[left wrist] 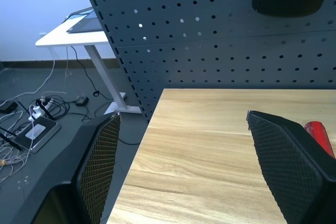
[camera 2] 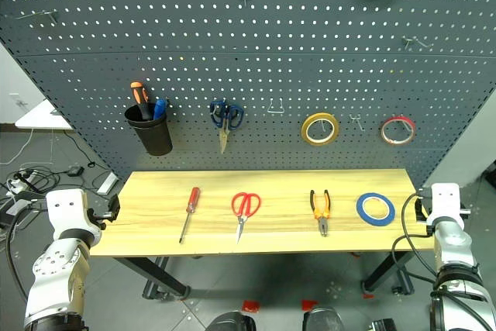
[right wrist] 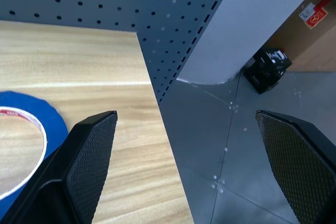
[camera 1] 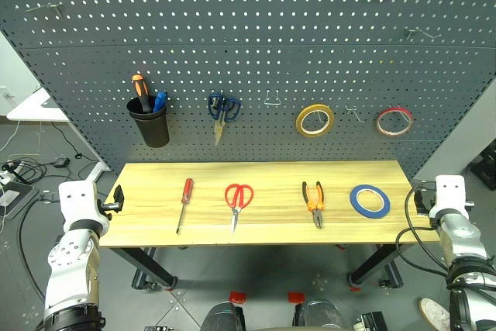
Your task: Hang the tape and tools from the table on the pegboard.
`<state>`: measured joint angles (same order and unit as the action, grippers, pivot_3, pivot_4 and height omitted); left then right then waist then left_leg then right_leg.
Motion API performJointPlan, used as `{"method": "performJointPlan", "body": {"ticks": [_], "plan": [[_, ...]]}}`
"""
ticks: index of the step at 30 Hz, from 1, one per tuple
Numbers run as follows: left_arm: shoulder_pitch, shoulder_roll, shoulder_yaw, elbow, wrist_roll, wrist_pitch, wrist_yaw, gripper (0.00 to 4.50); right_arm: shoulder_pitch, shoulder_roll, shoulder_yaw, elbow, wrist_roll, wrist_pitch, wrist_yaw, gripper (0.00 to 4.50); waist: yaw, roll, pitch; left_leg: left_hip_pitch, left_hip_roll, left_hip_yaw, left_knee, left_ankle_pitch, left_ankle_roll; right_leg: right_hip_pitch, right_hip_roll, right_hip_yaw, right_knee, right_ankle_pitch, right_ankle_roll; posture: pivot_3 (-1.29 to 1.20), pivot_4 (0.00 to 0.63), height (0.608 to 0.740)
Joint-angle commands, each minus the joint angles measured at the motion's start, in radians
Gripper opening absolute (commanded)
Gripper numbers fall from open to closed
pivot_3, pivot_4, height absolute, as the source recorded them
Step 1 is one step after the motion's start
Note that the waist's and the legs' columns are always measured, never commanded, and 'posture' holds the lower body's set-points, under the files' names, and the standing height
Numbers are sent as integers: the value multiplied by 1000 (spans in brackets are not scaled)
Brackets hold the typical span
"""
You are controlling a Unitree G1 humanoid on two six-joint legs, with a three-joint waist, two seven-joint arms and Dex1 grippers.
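The worktop carries four items in a single row, well apart from one another: from the robot's left, the red-handled screwdriver, the red-handled scissors, the orange-handled pliers and the blue tape. Each lies flat with bare wood around it, a spacing that appears meant to let a pincer close on one item without disturbing its neighbour. None has yet been hung.

The pegboard stands upright against the far edge of the worktop. It already bears a black cup holding an orange-and-black screwdriver, blue-handled scissors, a yellow roll and a red roll. An empty hook sits between the blue scissors and the yellow roll, and another between the two rolls; further free hooks show along the top.

The left pincer hovers off the worktop's left end, fingers wide apart and empty, with the screwdriver handle just past its inner finger. The right pincer hovers off the right end, likewise spread and empty, straddling the worktop's corner with the blue tape just beside its inner finger. Both ends of the worktop offer open floor for approach; the pegboard closes the far side.
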<state>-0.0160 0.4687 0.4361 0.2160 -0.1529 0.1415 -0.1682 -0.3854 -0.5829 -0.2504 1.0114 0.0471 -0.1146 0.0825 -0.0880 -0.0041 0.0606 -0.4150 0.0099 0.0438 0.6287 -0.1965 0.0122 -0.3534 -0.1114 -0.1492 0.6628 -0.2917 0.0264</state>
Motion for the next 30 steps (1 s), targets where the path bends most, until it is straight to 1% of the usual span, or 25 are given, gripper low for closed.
{"method": "performJointPlan", "body": {"ticks": [1, 5, 9, 11, 12, 15, 17, 18, 20, 22, 24, 26, 28, 30], "plan": [[-10, 17, -6, -9, 9, -26, -8, 4055, -30, -16, 0, -11, -5, -18, 3, 4500, 0, 0, 0, 0, 0, 0, 0, 0, 0, 0, 0, 0, 0, 0, 0, -159, 0, 740], [-7, 20, -6, -11, 16, -17, 1, 4055, -23, -13, 6, -20, -6, -26, 24, 4500, 0, 0, 0, 0, 0, 0, 0, 0, 0, 0, 0, 0, 0, 0, 0, -160, 0, 740], [20, 20, -6, -30, 31, 11, 15, 4055, -4, -6, 29, -52, -8, -19, 78, 4500, -2, 0, 0, 0, 0, 0, 0, 1, 1, 0, 0, 0, 0, 0, 0, -162, 0, 740], [37, 7, -10, -76, 17, 26, 2, 4055, 17, -1, 52, -94, -11, -13, 120, 4500, -2, 0, 0, 0, 0, 0, 0, 1, 2, 0, 0, 0, 0, 0, 0, -169, 0, 740], [50, 6, -32, -110, 21, 30, -16, 4055, 31, 4, 61, -127, -5, -5, 147, 4500, -2, 0, 0, 0, 0, 0, 0, 1, 2, 0, 0, 0, 0, 0, 0, -173, 0, 740], [88, 4, -86, -203, 22, 58, -63, 4055, 91, 17, 75, -262, 15, 35, 206, 4500, -1, 0, 1, 0, 0, 0, 0, -1, -1, 0, 0, 0, 0, 0, 0, -186, 35, 740], [95, -4, -134, -265, 15, 90, -91, 4055, 143, 23, 106, -401, 19, 85, 261, 4500, 3, 0, 12, 0, 0, 0, 0, -2, -2, 0, 0, 0, 0, 0, 0, -198, 68, 740], [94, -6, -156, -295, 15, 113, -101, 4055, 169, 21, 125, -476, 13, 115, 281, 4500, 4, 0, 16, 0, 1, -1, 0, -2, -2, 0, 0, 0, 0, 0, 0, -211, 98, 740], [77, -12, -188, -343, 9, 171, -108, 4055, 202, 13, 164, -598, -31, 177, 281, 4500, 5, 2, 44, 2, 1, -2, 1, -2, -2, -1, 0, 0, 0, 0, 0, -233, 137, 740], [36, -18, -241, -365, 3, 190, -145, 4055, 204, 19, 192, -691, -32, 318, 296, 4500, 5, 4, 62, 4, 1, -1, 1, -2, -2, -1, -1, 1, 0, 0, 0, -242, 153, 740], [7, -18, -282, -382, 3, 213, -172, 4055, 207, 21, 211, -774, -26, 442, 318, 4500, 5, 4, 80, 1, 1, 0, 1, -2, -2, -1, -1, 2, 0, 1, 1, -263, 185, 740], [-57, -26, -348, -382, -4, 247, -220, 4055, 185, 15, 226, -814, -17, 512, 352, 4500, 5, 3, 100, -1, 2, 1, 0, 0, 0, -3, 0, 2, 0, 1, 1, -274, 205, 740], [-145, -16, -450, -370, 17, 261, -296, 4055, 136, 2, 241, -808, -17, 560, 391, 4500, 5, 1, 121, -3, 2, 3, 0, 2, 4, -4, 0, 3, 0, 1, 1, -290, 230, 740], [-196, -4, -509, -373, 0, 282, -377, 4055, 94, -5, 247, -788, -17, 615, 411, 4500, 5, 0, 138, -5, 1, 6, 0, 1, 6, -6, 0, 4, 0, 1, 1, -299, 249, 740]]}}
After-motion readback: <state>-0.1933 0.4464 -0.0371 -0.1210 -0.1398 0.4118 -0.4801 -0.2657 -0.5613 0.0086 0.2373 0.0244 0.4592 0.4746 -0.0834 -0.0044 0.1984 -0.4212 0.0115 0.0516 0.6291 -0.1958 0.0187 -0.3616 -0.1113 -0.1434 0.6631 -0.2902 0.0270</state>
